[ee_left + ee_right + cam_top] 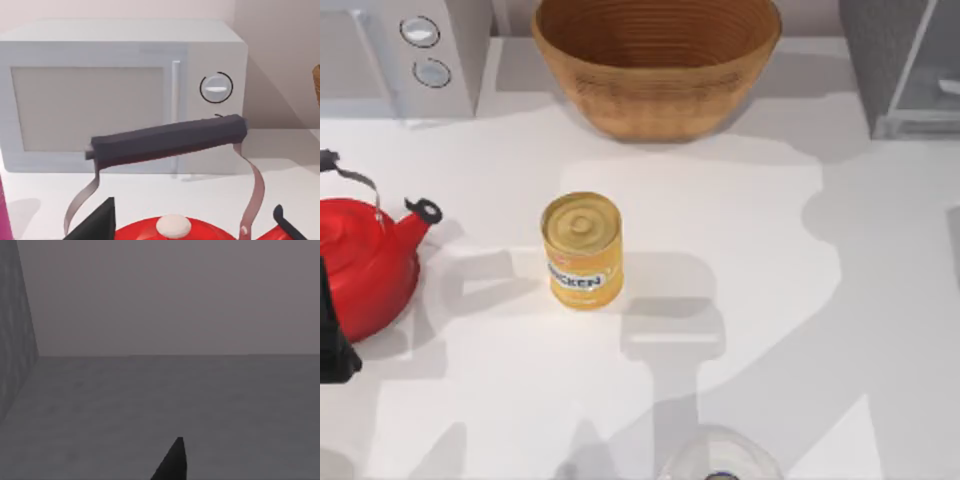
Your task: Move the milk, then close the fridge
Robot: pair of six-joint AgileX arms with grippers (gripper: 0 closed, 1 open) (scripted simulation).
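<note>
The milk is out of view. The fridge (pixel 900 70), a grey box with a pale glassy panel, stands at the table's far right corner; I cannot tell how its door stands. My left gripper (pixel 192 225) hangs open at the table's left edge, just above the red kettle (pixel 365 265), with one dark fingertip in view to the left of the kettle's lid. A dark tip of my right gripper (pixel 175 462) points over a bare grey surface, with a grey wall (pixel 15 330) beside it.
A yellow chicken can (pixel 582 250) stands mid-table. A wicker bowl (pixel 655 60) sits at the back centre and a grey microwave (pixel 410 50) with round knobs at the back left. A clear rounded object (pixel 720 455) lies at the front edge.
</note>
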